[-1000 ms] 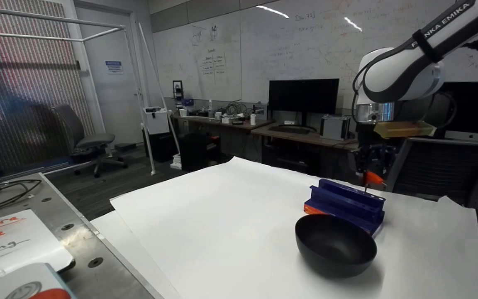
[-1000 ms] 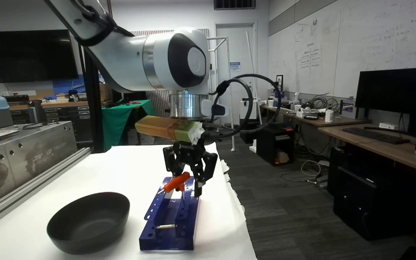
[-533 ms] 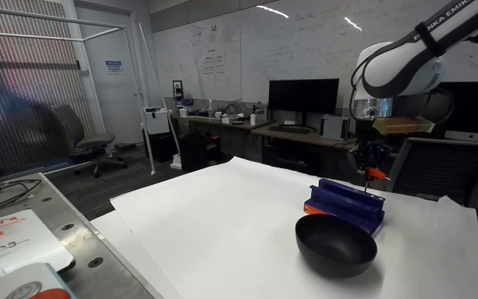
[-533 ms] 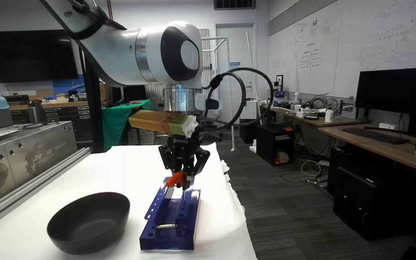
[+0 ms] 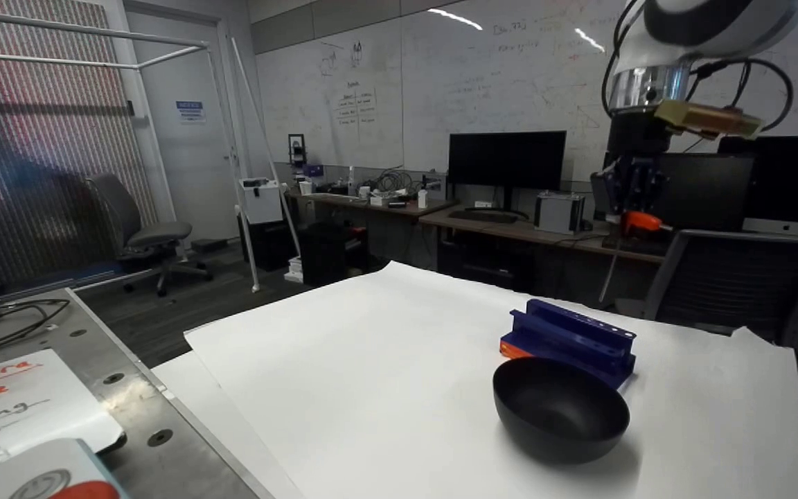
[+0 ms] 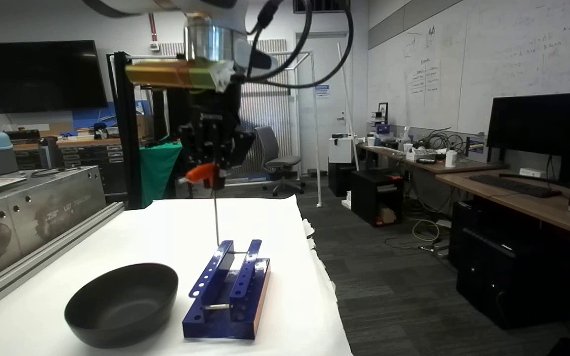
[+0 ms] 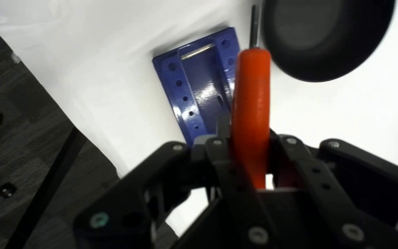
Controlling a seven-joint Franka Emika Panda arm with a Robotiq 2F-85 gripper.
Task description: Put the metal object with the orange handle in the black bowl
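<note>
High over the tabletop [image 6: 292, 296] the hand [image 6: 213, 180] grips the metal tool [image 6: 200, 173] by its orange handle [image 7: 253, 103] — long shaft [image 6: 216, 217] hanging near-vertical — with the black bowl [image 6: 121, 309] lower, toward the tabletop's left edge in an exterior view.

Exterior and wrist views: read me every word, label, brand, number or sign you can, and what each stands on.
"NOTICE": sign on the door; its smaller print is illegible.
".250": metal block.
"LOT": same metal block; what follows is unclear.
"ROBOTIQ": hand, blurred.
Whiteboard writing: too faint and small.
Handwriting on the paper: too slanted to read surely.
Small print elsewhere: illegible.
Wrist view: no readable text.
</note>
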